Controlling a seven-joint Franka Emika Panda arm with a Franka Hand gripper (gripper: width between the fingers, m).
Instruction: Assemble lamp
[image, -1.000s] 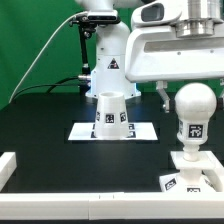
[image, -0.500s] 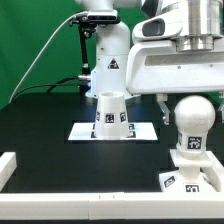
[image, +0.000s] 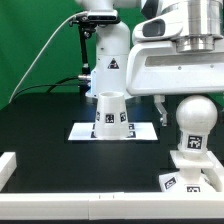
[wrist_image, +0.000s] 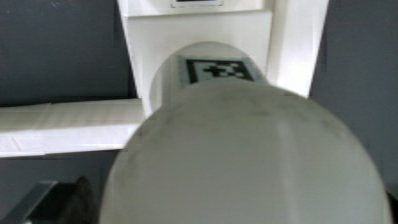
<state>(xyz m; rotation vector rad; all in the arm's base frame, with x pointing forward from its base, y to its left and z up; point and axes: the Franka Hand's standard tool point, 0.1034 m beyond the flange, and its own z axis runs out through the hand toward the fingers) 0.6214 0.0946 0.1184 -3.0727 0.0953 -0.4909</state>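
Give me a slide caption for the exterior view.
Lamp assembly: bulb upright over the base at the exterior view's right, cone shade standing on the marker board.

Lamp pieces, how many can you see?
3. The cone shade stands on the marker board; the ball-shaped bulb is right above the square base, at the exterior view's right. None looks hidden.

Black table (image: 40, 125), marker board (image: 146, 130), base (image: 200, 172)
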